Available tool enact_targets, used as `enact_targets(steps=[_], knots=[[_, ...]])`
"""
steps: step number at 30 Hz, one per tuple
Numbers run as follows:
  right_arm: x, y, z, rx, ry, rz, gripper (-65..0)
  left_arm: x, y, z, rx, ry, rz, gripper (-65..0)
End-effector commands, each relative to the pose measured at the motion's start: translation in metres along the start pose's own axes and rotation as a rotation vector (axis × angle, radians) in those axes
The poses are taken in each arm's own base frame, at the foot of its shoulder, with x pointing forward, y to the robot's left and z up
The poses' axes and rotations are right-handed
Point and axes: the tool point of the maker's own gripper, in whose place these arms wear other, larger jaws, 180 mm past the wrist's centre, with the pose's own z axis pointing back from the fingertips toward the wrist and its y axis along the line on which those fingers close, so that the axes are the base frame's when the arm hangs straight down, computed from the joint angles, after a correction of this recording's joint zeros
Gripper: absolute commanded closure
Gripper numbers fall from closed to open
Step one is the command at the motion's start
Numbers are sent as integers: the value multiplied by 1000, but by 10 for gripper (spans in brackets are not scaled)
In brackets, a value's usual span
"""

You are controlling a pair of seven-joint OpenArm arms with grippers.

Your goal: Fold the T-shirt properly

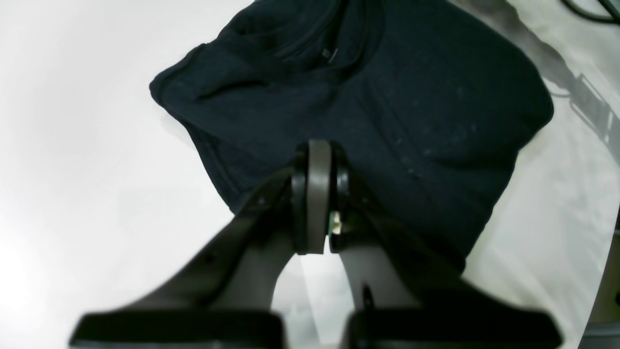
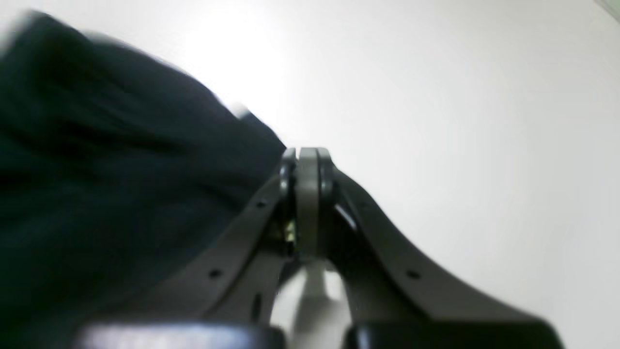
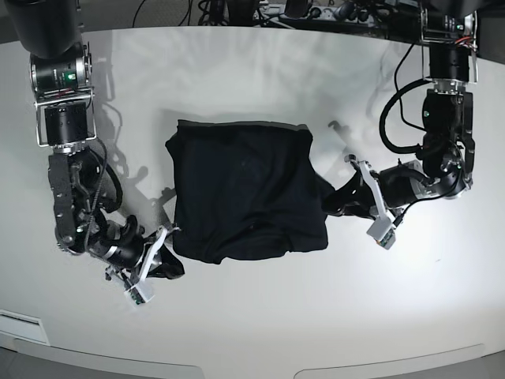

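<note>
Between the pincers on the desk (image 3: 260, 332): T-shirt (image 3: 241, 189) already folded compact. Left pincer (image 3: 330, 197) and right pincer (image 3: 170, 257) both closed, apparently empty; perhaps final fold remaining.

R claw (image 2: 308, 167) jaws together, tip beside black T-shirt (image 2: 106, 169) edge; white table (image 2: 460, 121).

this looked like a robotics lab or test bench: a bare white table (image 3: 252, 332) carried two mounted arms, one at 9 o'clock and one at 3 o'clock, and at 12 o'clock a tangle of cables (image 3: 260, 12), perhaps with a power strip.
</note>
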Motion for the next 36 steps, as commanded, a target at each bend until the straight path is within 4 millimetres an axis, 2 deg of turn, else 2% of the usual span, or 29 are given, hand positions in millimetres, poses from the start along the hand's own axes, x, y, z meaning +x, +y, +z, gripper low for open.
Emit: enact_targets(steps=[1,5,7,10,13,16,23,27,29,32,36], knots=[[41,-4,17,11,-93,21,0,18,2,9,-7,-36,-31,0],[62,14,65,99,-179,-73,0,10,-13,16,-88,9,4,0],[58,21,92,142,-209,-85,0,13,-27,20,-142,12,-2,0],[35,34,127,193,-230,-148,0,11,-51,29,-217,2,-3,0],[7,62,159,248,-215,-193,0,8,-84,44,-323,-21,16,0],[-24,82,188,191,-140,-167,0,3,-108,59,-343,-27,-21,0],[-53,141,249,62,0,-50,0,-4,-146,98,-276,-40,-116,0],[-84,145,273,-18,77,-163,0,-8,-174,121,-230,-22,-193,0],[-97,149,283,-44,111,-214,0,-25,-175,130,-202,32,-148,0],[-124,165,297,-66,186,-323,0,-56,-180,144,-184,121,-38,0],[-160,195,314,-48,336,-447,0,-97,-205,157,-208,233,120,0]])
